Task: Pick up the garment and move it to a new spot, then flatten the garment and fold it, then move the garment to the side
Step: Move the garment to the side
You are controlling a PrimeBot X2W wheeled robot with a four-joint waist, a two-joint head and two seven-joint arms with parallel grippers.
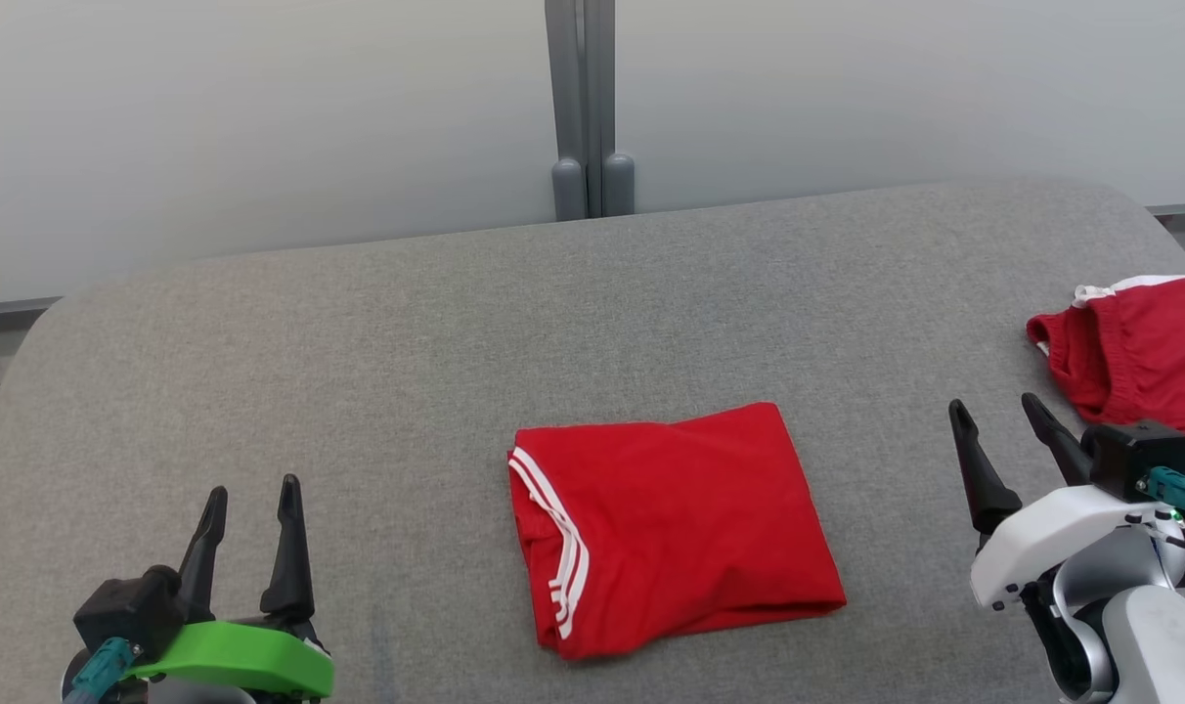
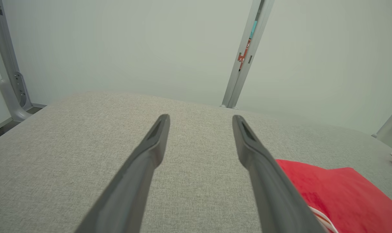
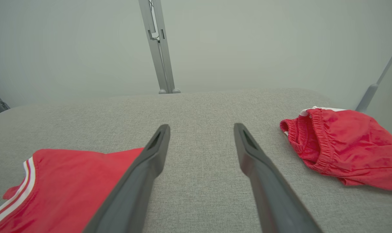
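Folded red garment, white-striped edge: lies flat on the grey padded table, at 6 o'clock from the table's middle in the head view, apart from both grippers. Left gripper: at 8 o'clock, fingers spread wide, holding nothing; right gripper: at 4 o'clock, fingers likewise wide apart, holding nothing. Crumpled red shorts, elastic waistband showing: at 3 o'clock by the table's edge, near the right gripper; grey post: at 12 o'clock behind the table.
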